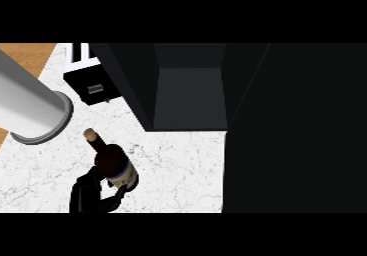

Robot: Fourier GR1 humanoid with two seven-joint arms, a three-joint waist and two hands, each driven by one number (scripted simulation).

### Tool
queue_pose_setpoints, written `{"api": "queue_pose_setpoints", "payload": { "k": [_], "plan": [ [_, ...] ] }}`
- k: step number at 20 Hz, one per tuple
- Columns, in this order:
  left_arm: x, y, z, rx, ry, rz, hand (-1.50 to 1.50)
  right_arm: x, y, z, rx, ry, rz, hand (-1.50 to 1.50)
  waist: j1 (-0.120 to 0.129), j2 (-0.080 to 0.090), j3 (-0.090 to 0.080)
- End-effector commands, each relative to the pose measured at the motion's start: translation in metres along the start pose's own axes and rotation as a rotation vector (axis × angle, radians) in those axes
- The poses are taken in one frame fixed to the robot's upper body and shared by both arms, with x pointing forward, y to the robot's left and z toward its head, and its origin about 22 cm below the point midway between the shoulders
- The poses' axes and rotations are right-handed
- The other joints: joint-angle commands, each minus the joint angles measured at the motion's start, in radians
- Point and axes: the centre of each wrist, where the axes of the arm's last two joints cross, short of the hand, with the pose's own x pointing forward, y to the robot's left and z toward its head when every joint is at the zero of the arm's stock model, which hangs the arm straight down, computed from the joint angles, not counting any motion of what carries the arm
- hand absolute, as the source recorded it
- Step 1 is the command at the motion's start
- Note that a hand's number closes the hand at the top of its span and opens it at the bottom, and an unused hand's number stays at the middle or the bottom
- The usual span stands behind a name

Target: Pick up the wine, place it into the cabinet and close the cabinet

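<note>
The wine bottle (112, 162) is dark with a tan cork and a pale label band. It stands about upright over the white marble counter (178, 170), at the lower left of the head view. My left hand (90, 195) comes in from the lower edge and is curled round the bottle's lower part, its base showing past the fingertips. The dark cabinet (190, 95) stands open up and to the right of the bottle, and its inside looks bare. Its door (297, 130) is swung out as a wide dark panel on the right. My right hand does not show.
A thick grey cylinder with a rimmed end (31, 105) crosses the upper left, close to the view. A black box (94, 86) sits on the counter beside the cabinet's left wall. Wooden floor (23, 52) shows past the counter's left edge.
</note>
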Motion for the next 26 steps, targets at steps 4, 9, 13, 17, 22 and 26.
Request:
{"api": "queue_pose_setpoints", "payload": {
  "k": [4, 9, 13, 17, 22, 26],
  "plan": [
    [-0.006, 0.038, 0.064, -0.156, 0.077, 0.037, 1.5, 0.007, -0.001, 0.008, -0.015, 0.012, -0.003, -1.5, 0.001, 0.006, -0.007],
    [0.017, 0.022, 0.038, -0.269, 0.044, 0.126, 1.5, 0.002, -0.014, -0.017, -0.013, 0.01, 0.021, -1.5, 0.01, 0.006, -0.006],
    [0.039, 0.011, 0.04, -0.275, -0.035, 0.121, 1.5, -0.011, 0.0, -0.008, -0.006, 0.01, -0.016, -1.5, 0.01, 0.005, -0.006],
    [0.07, -0.005, 0.03, -0.316, -0.008, 0.152, 1.5, -0.013, -0.004, -0.008, -0.024, -0.005, -0.034, -1.5, 0.009, 0.006, -0.005],
    [0.096, -0.041, 0.019, -0.304, -0.044, 0.152, 1.5, 0.012, -0.012, 0.009, 0.021, 0.006, 0.005, -1.5, 0.002, 0.005, -0.006],
    [0.112, -0.086, 0.009, -0.32, -0.029, 0.155, 1.5, -0.002, 0.008, -0.004, 0.0, 0.011, -0.019, -1.5, 0.004, 0.006, -0.006]
  ]
}}
